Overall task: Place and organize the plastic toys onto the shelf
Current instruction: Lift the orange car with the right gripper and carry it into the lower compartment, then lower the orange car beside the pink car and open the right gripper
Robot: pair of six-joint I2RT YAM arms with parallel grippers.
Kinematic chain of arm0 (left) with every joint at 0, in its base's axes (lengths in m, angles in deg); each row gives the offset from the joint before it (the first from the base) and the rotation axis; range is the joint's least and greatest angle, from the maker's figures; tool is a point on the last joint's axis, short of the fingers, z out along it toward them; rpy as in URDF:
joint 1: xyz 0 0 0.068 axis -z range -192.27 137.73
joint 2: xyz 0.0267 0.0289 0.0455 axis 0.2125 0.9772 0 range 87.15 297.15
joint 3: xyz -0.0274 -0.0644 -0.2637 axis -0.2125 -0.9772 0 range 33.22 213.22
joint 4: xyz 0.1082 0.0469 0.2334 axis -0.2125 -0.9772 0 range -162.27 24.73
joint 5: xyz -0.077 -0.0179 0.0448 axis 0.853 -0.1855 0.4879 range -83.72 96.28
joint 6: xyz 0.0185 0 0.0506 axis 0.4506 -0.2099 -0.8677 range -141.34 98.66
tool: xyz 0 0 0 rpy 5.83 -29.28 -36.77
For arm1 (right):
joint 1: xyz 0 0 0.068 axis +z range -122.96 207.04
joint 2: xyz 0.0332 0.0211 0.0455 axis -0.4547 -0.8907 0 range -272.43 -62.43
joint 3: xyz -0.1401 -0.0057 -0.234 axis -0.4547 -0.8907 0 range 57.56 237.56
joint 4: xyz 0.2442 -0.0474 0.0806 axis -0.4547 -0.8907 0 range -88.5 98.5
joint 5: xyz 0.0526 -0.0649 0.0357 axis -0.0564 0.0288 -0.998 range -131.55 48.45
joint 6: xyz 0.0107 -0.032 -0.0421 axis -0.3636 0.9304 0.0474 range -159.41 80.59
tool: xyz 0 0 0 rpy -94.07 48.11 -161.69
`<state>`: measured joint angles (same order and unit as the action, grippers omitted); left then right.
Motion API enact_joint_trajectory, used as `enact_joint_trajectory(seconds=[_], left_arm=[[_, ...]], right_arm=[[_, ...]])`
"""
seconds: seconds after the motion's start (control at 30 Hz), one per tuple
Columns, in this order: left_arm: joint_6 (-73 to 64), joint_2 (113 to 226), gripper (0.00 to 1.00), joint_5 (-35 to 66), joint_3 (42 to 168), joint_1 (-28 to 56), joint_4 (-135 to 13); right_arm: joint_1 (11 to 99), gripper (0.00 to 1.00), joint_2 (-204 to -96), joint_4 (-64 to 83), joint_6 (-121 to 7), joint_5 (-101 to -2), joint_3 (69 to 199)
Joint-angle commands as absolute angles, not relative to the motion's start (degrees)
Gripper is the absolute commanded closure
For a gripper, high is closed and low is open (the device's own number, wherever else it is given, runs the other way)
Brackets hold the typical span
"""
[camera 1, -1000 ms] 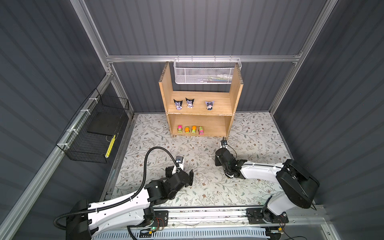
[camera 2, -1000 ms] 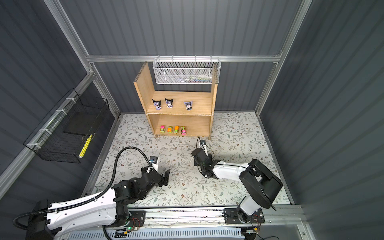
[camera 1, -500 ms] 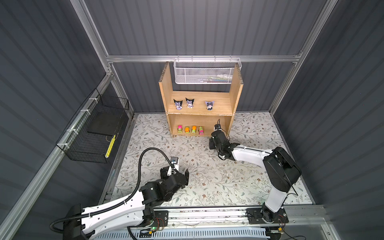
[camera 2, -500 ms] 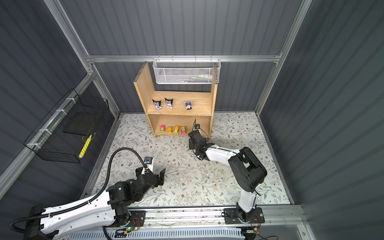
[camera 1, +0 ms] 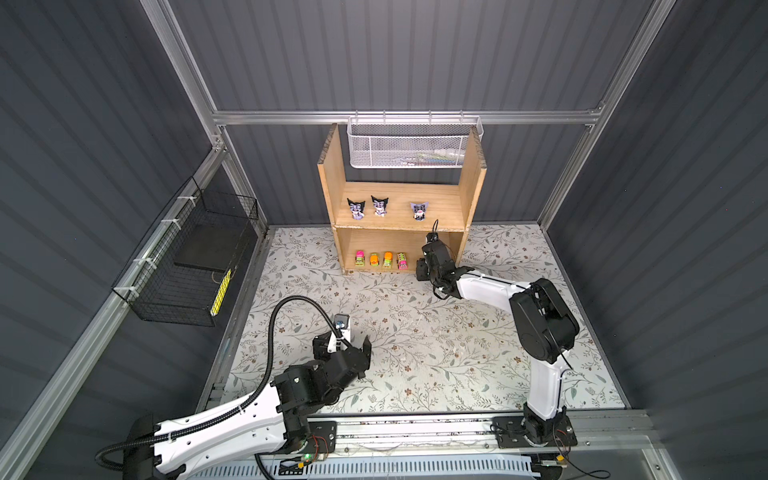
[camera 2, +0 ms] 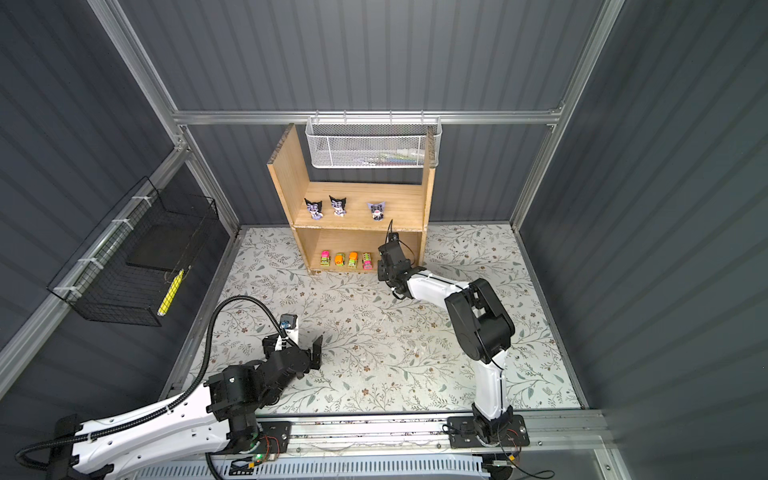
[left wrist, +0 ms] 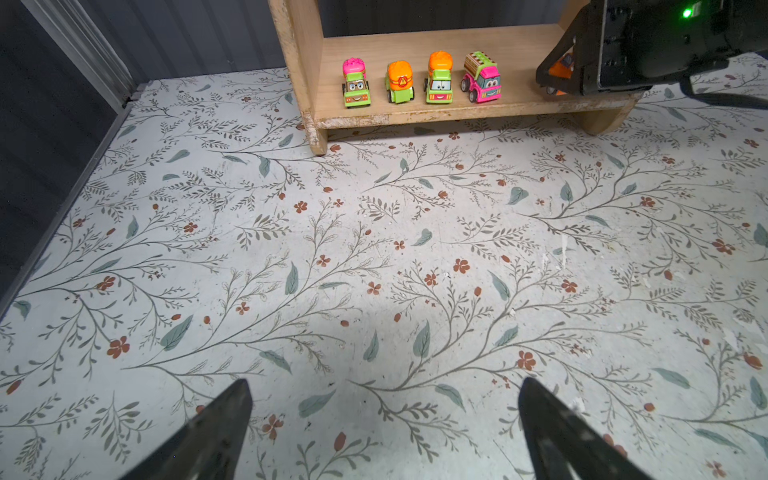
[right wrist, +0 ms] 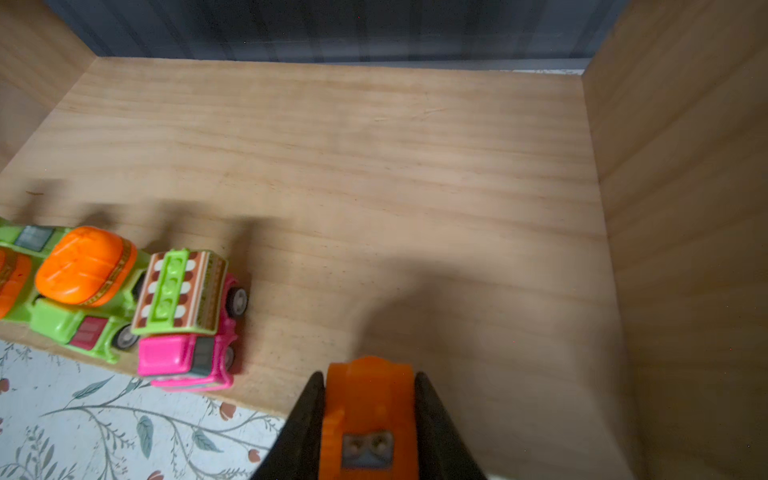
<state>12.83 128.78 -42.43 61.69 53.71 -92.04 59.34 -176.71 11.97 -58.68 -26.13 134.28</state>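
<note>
My right gripper (right wrist: 369, 376) is closed on the orange car (right wrist: 370, 411), the jaws pressing its two flanks. It sits at the front edge of the shelf (camera 1: 329, 187), just over the lower board (right wrist: 374, 166). I cannot tell whether the wheels touch the wood yet. The move ahead turns on one relation: the free spot lies straight in front of my fingers. It is the bare stretch between the pink car (right wrist: 187, 357) on one side and the right side panel (right wrist: 685, 208) on the other. The pink car closes the row of four cars (left wrist: 399, 81), which stand side by side along the board's front edge all but the second from the left with their noses facing out toward the room. The orange car's long axis runs along my reach, front to back on the board, so it is already parallel to its neighbours. I judge it needs only lowering and letting go beside the pink one, apart from it. The three figurines (camera 1: 380, 205) stand on the tier above. My left gripper (left wrist: 384, 384) is spread wide and empty over the floor (left wrist: 374, 249), well back from the shelf, so the right arm is much the nearer.
</note>
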Motion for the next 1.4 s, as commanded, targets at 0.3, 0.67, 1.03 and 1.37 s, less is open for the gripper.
enact_joint_trajectory(seconds=[0.3, 0.67, 1.03, 1.37], left_arm=[[12.7, 128.5, 0.00, -45.1, 62.5, 53.8, -93.8], [12.7, 128.3, 0.00, -45.1, 62.4, 53.8, -93.9], [13.2, 126.9, 0.00, -44.5, 62.5, 53.8, -94.5], [13.7, 125.9, 0.00, -44.2, 63.1, 53.8, -95.5]], right_arm=[[58.3, 0.71, -181.1, 7.7, -59.8, -27.3, 140.3], [58.1, 0.54, -181.0, 7.1, -60.0, -28.3, 141.3], [58.2, 0.32, -175.0, 9.0, -60.4, -33.6, 135.9], [58.4, 0.19, -165.6, 5.6, -62.8, -36.5, 129.9]])
